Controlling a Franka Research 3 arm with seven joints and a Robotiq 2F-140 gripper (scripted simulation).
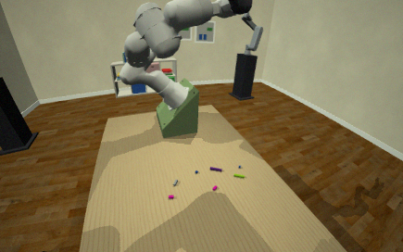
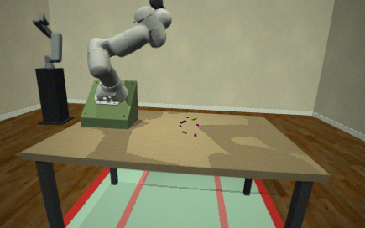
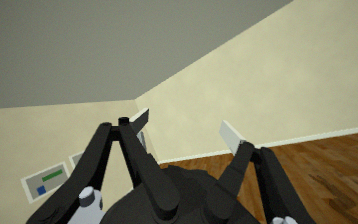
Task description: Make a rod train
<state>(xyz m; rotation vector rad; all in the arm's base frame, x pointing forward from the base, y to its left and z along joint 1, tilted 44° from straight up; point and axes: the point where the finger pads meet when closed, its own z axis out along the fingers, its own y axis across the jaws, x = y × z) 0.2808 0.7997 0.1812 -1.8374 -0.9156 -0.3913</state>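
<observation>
Purple rod (image 1: 216,170) lies flat near table (image 1: 117,218) centre, w/ a lime rod (image 1: 239,176) just to its right in top view. Two blue rods (image 1: 196,171) (image 1: 240,167) flank it, well apart. Nearer the camera: grey rod (image 1: 175,182), two magenta rods (image 1: 215,188) (image 1: 171,196), all separate, none touching. Arm is folded high above its green pedestal (image 1: 182,121). Gripper (image 3: 189,134) points up at wall and ceiling, fingers spread fully, nothing betw. them.
</observation>
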